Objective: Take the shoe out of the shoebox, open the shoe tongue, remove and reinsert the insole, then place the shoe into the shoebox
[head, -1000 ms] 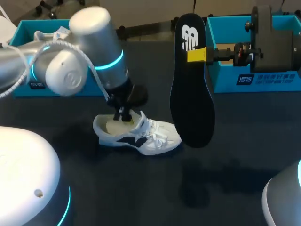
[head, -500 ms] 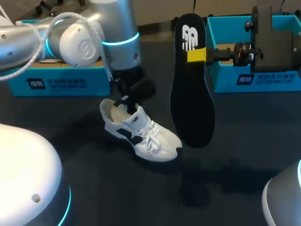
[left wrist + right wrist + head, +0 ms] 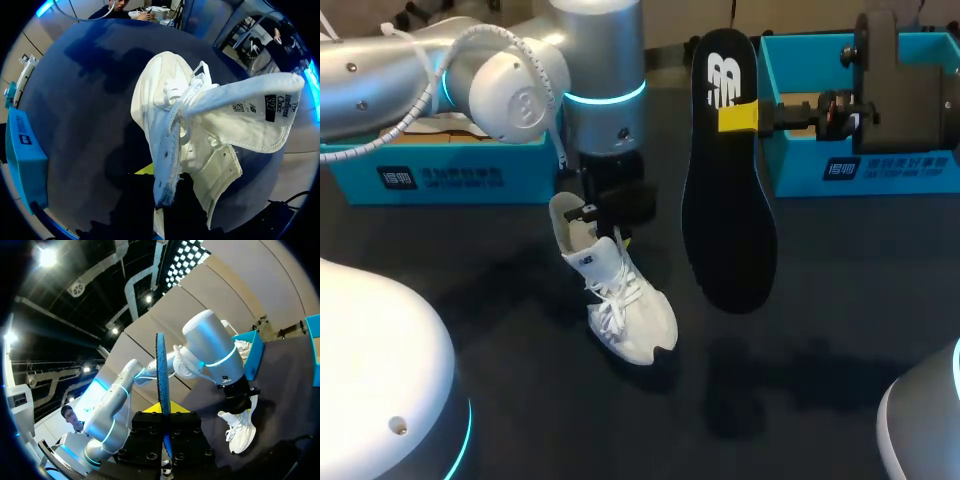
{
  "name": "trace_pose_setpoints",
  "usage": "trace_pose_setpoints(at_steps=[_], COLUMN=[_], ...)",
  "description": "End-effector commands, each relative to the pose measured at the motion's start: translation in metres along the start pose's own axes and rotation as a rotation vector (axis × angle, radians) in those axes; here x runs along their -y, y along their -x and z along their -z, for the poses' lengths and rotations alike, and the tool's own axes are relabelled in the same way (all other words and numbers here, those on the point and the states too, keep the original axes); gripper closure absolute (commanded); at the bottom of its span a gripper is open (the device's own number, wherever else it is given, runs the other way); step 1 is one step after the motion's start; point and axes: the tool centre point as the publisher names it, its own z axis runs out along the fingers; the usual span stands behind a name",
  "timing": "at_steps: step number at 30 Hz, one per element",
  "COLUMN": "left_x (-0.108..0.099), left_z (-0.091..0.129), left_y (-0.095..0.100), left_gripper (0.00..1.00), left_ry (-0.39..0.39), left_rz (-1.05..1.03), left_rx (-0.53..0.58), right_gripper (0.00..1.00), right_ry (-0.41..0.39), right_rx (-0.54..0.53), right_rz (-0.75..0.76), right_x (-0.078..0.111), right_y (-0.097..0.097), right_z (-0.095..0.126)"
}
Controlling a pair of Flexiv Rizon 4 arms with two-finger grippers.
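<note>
The shoe [image 3: 620, 290] was clamped at its soft collar by the left claw [image 3: 605, 228], near the middle of the counter [image 3: 840, 300]; it was judged light and floppy. The thin insole [image 3: 725, 220] was pinched in the right claw [image 3: 740, 117]; it was judged bendy and best held mid-length.

Two white shoes are in sight: one shoe [image 3: 617, 300] out on the bench [image 3: 520, 410], and a second shoe [image 3: 243, 346], visible in the right wrist view, lying inside a box. There is one black insole [image 3: 725, 200]. Two blue shoeboxes stand along the bench's far edge: the left shoebox [image 3: 440, 175] at the far left corner, which has the second shoe in it, and the right shoebox [image 3: 880, 170] at the far right corner. There are two end effectors, the left end effector [image 3: 608, 232] and the right end effector [image 3: 738, 117], each with one thing in it.
</note>
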Motion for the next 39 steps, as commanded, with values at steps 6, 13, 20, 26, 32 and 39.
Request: trace_pose_setpoints(at_steps=[6, 13, 20, 26, 32, 39], left_x=[0.003, 0.001, 0.005, 0.013, 0.016, 0.02], left_z=[-0.002, 0.0, -0.009, -0.019, -0.025, -0.033], left_y=[0.022, 0.043, 0.061, 0.069, 0.074, 0.069], left_gripper=[1.0, 1.0, 1.0, 1.0, 1.0, 1.0], left_ry=[0.065, 0.111, 0.086, 0.092, 0.1, 0.095], left_rz=[-0.194, -0.315, -0.366, -0.406, -0.407, -0.409], left_rx=[-0.132, -0.243, -0.32, -0.368, -0.382, -0.399], right_gripper=[1.0, 1.0, 1.0, 1.0, 1.0, 1.0], right_ry=[-0.002, -0.002, -0.002, -0.002, -0.002, -0.002], right_rx=[0.002, 0.002, 0.002, 0.002, 0.002, 0.002], right_rz=[-0.002, -0.002, -0.002, -0.002, -0.002, -0.002], right_x=[-0.002, -0.002, -0.002, -0.002, -0.002, -0.002], right_y=[0.001, 0.001, 0.001, 0.001, 0.001, 0.001], right_z=[-0.004, -0.004, -0.004, -0.004, -0.004, -0.004])
